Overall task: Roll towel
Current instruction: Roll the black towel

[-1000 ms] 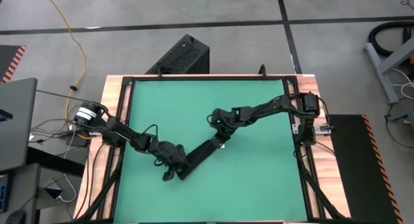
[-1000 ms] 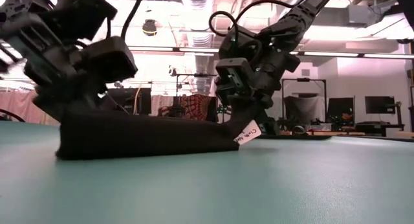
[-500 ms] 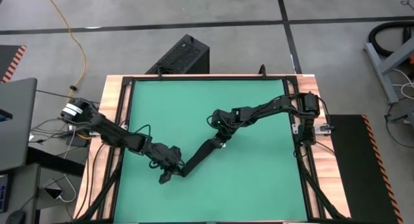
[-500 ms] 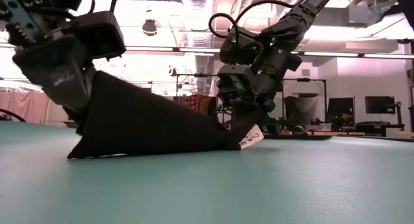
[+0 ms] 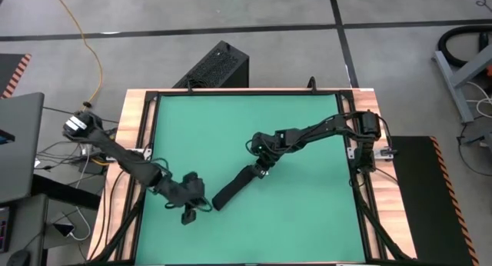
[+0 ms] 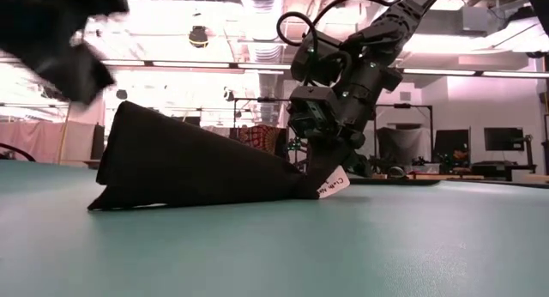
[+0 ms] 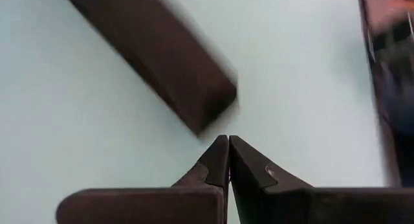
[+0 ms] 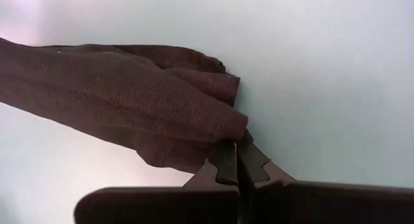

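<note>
Your left gripper [image 5: 187, 216] has let go and backed off, fingers together, just beside the towel's [image 5: 234, 187] end; your right gripper [image 5: 264, 171] pinches the far end.

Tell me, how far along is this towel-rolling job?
Mostly done: the towel already lies as a narrow bundle on the green table. In hand: the right gripper, shut, presses its tagged end. The left gripper, shut, sits clear of the other end. Left: release.
</note>
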`<state>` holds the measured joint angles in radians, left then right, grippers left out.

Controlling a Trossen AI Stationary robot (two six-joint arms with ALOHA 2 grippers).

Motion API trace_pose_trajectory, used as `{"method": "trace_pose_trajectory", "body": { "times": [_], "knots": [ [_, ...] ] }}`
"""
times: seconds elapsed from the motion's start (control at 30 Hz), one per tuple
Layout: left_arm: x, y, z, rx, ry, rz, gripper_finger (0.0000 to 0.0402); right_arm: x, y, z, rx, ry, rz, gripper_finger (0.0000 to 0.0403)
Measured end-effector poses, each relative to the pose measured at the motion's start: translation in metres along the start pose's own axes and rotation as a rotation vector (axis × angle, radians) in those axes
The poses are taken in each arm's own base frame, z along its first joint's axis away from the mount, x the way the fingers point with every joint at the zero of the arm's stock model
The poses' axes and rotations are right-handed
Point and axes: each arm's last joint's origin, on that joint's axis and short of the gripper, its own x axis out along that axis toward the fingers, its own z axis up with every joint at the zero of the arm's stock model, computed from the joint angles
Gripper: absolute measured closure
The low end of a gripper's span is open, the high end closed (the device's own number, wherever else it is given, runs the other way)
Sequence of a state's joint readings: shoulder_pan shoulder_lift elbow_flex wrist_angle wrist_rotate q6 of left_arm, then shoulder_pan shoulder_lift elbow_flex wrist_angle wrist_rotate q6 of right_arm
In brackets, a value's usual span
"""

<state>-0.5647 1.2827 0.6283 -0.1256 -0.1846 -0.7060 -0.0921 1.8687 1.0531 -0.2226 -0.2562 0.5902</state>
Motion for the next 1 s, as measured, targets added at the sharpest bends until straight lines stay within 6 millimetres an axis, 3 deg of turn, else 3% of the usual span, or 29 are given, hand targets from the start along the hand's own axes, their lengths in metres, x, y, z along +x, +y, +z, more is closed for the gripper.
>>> {"method": "trace_pose_trajectory", "body": {
  "times": [0.17,0.33,0.57,0.87,1.0],
  "knots": [
    [-0.026,-0.024,0.029,0.163,-0.306,0.326,0.0402,0.0,0.0,0.0,-0.006,-0.002,-0.006,0.0403],
    [-0.012,-0.044,0.049,0.31,-0.36,0.2,0.0402,0.0,0.0,0.0,-0.013,-0.005,-0.015,0.0403],
    [0.035,-0.023,0.042,0.306,-0.217,0.354,0.0401,0.0,0.0,-0.001,-0.018,-0.007,-0.018,0.0403],
    [0.045,-0.019,0.034,0.248,-0.181,0.402,0.0401,0.002,0.004,-0.003,-0.03,-0.008,-0.025,0.0403],
    [0.058,-0.017,0.027,0.233,-0.156,0.413,0.0401,0.002,0.004,-0.004,-0.031,-0.008,-0.025,0.0403]
  ]
}}
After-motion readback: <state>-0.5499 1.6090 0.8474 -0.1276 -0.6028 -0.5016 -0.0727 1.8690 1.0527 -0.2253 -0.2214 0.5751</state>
